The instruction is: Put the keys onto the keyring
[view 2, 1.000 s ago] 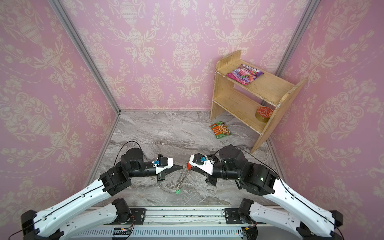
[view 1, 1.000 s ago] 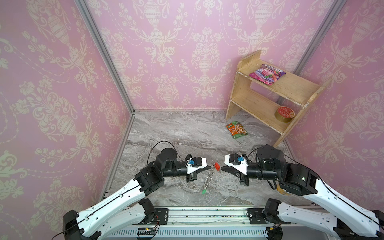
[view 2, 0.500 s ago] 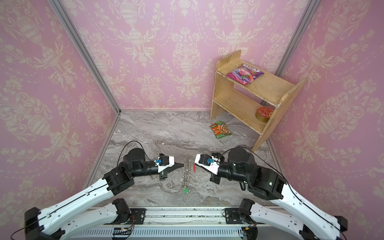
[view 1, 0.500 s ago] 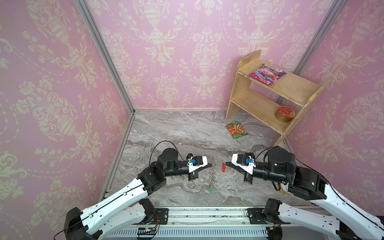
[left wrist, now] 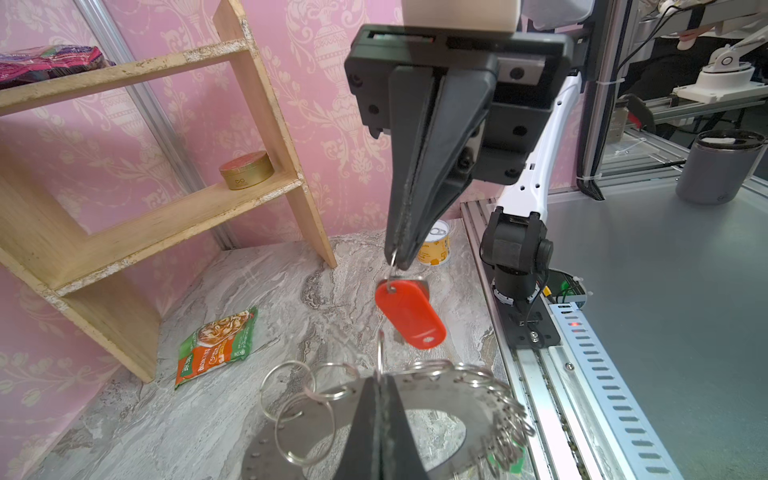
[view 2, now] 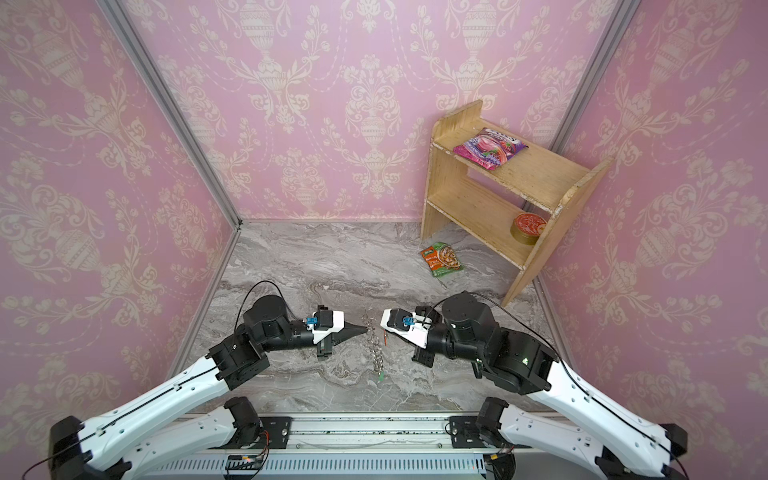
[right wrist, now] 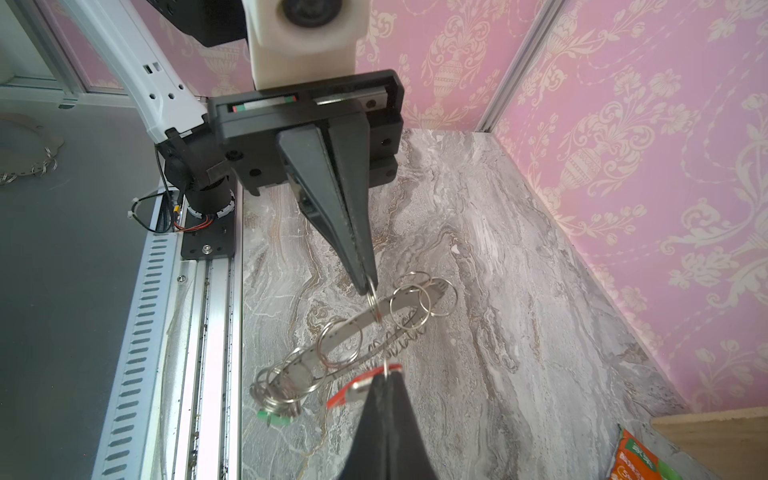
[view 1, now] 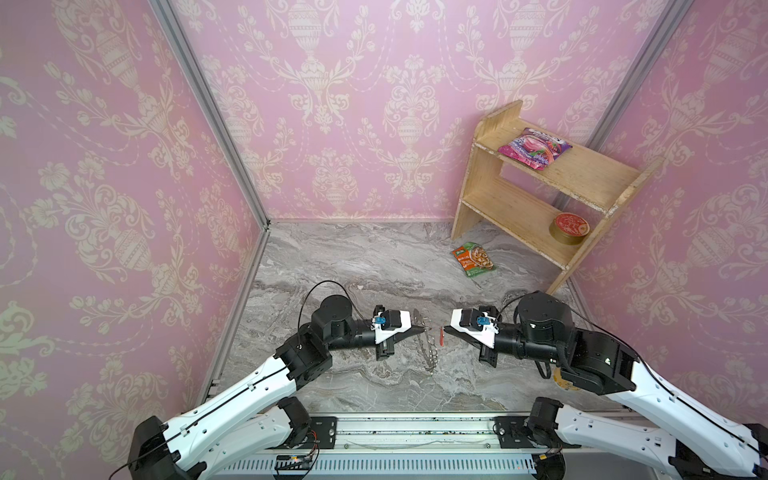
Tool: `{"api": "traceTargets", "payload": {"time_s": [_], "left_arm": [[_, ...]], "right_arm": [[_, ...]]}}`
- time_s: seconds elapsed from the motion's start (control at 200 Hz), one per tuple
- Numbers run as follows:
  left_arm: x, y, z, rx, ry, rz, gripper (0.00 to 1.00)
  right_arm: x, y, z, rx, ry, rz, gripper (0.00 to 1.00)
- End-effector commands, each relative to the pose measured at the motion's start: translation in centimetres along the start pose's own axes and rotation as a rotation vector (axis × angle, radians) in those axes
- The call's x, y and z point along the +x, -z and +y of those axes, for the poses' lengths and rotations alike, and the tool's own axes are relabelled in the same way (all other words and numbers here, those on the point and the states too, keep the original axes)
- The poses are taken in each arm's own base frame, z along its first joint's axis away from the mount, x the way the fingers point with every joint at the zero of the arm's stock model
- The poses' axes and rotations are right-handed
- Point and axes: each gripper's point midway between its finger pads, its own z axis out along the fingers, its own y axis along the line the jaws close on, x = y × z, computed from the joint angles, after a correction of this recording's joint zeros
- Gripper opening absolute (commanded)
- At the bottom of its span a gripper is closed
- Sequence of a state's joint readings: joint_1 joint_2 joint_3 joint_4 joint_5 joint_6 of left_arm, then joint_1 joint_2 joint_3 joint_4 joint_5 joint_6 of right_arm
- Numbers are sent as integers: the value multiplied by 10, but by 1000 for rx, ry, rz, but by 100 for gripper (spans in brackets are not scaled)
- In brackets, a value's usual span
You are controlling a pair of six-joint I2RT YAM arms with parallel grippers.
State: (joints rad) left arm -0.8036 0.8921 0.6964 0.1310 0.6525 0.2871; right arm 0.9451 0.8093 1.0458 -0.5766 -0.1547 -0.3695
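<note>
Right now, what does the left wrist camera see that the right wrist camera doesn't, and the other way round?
Only the left wrist view: the gold tin on the shelf, a yellow can and a grey tumbler. Only the right wrist view: what looks like a second ring plate lying outside the work area. Both: the keyring, held by a loop in the left gripper, and the red-tagged key hanging from the right gripper.

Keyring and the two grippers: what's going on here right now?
The left gripper is shut on one wire loop of the keyring, holding it up. The right gripper pinches the small ring of the red-tagged key just beside it, not yet threaded on. A green-tagged key already hangs from the keyring.
</note>
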Motion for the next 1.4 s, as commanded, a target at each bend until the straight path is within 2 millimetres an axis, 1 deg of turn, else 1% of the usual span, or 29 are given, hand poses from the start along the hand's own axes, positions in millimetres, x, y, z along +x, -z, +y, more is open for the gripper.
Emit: {"api": "traceTargets", "payload": {"time_s": [0.0, 0.16, 0.355, 0.681, 0.991, 1.181, 1.396], "left_arm": [[-16, 2, -2, 27, -7, -63, 0], [-16, 1, -3, 45, 9, -67, 0], [-19, 2, -2, 44, 3, -77, 0], [-22, 5, -2, 25, -21, -104, 0], [-23, 8, -3, 10, -52, -124, 0], [-24, 11, 1, -26, -73, -135, 0], [-26, 13, 3, -49, -88, -151, 0]], "right_arm": [[-7, 0, 3, -14, 4, -41, 0], [-9, -3, 10, -59, 0, -46, 0], [-8, -5, 13, -74, -9, -45, 0], [-4, -10, 9, -70, -50, -24, 0], [-8, -10, 1, -59, -102, -54, 0], [-6, -12, 7, -96, -113, -50, 0], [-5, -12, 7, -102, -123, -49, 0]]}}
